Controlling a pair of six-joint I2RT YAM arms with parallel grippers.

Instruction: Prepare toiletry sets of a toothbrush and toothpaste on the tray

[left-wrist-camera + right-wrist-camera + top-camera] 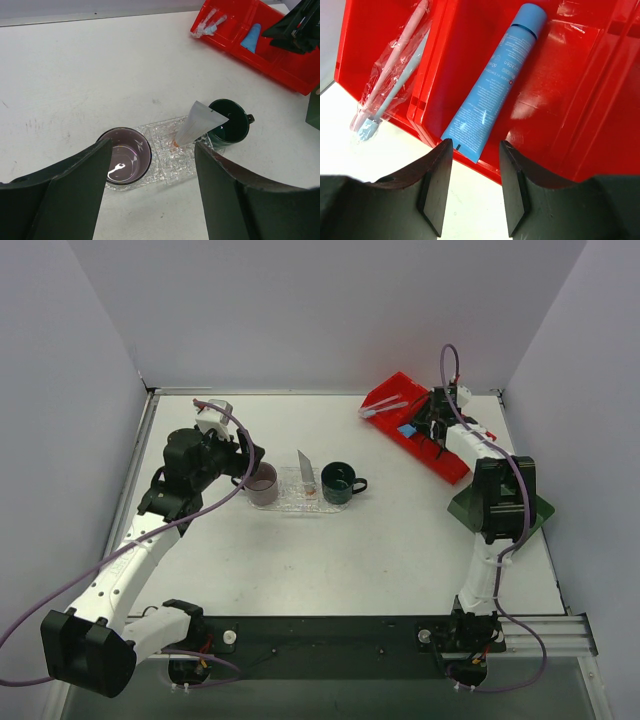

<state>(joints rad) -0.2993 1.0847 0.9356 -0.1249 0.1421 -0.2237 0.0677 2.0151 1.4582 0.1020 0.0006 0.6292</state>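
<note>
The clear glittery tray [292,504] lies mid-table, also in the left wrist view [170,160]. A white tube [305,468] stands tilted on it, cap end down, leaning by the dark green mug [200,125]. My left gripper [154,146] is open and empty, above the tray's left end near the mauve cup. A blue tube [495,80] lies in the red bin [560,100]. Wrapped toothbrushes [390,85] lie in the bin's neighbouring compartment. My right gripper [476,150] is open and empty over the bin's edge, its fingers either side of the blue tube's flat end.
A mauve cup [263,483] and a dark green mug [338,483] stand on the tray's two ends. The red bin [440,458] sits at the back right. A dark green rectangular tray [540,510] lies under the right arm. Grey walls enclose the table.
</note>
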